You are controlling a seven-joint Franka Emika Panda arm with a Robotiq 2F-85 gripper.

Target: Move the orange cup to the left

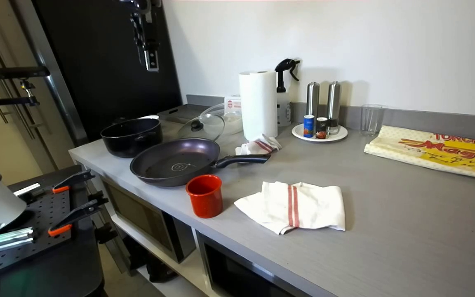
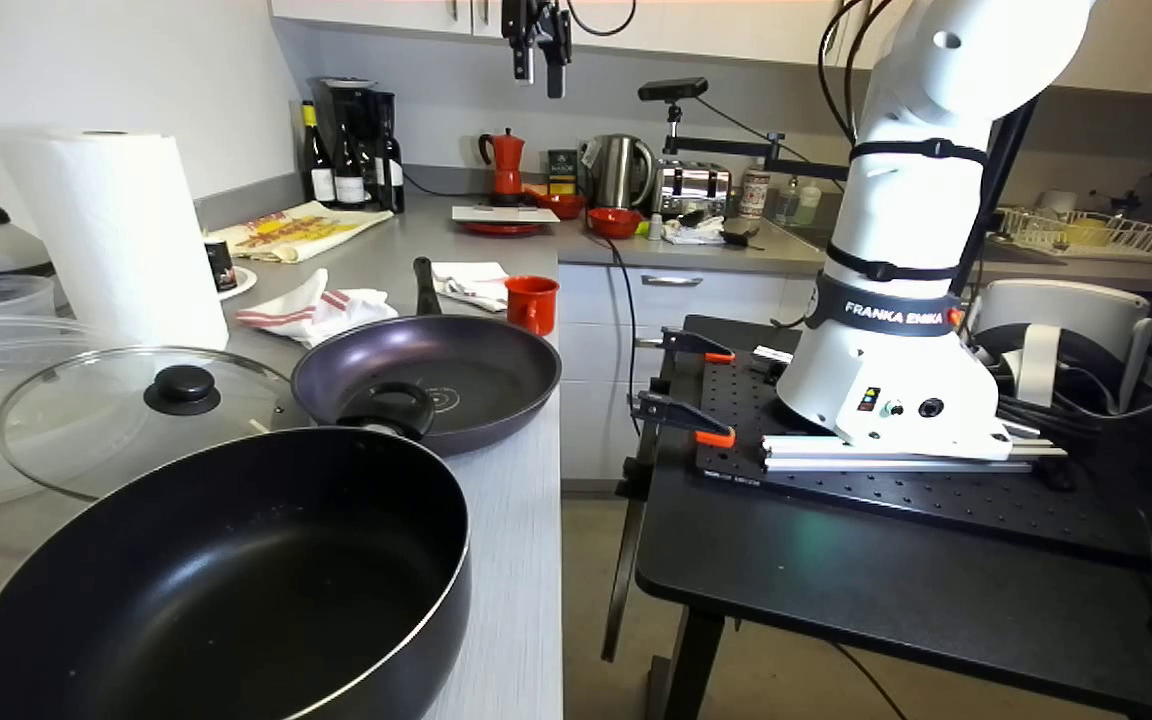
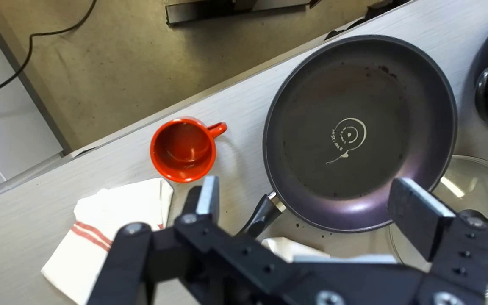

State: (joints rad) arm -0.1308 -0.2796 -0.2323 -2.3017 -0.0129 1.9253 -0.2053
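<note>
The orange cup (image 1: 205,202), a red-orange mug, stands upright near the front edge of the counter in both exterior views. In the wrist view the cup (image 3: 183,149) lies left of the frying pan, its small handle pointing toward the pan. My gripper (image 3: 311,203) is open, its two fingers wide apart with nothing held between them. It hangs high above the counter, well clear of the cup, as the gripper (image 2: 540,78) in an exterior view also shows. From above, its left fingertip appears just below and right of the cup's rim.
The dark frying pan (image 3: 354,127) sits beside the cup, its handle reaching inward over the counter. A folded striped towel (image 1: 295,208) lies on the cup's other side. Beyond the pan are a black pot (image 2: 236,580) and a glass lid (image 2: 136,410). The counter edge drops to the floor.
</note>
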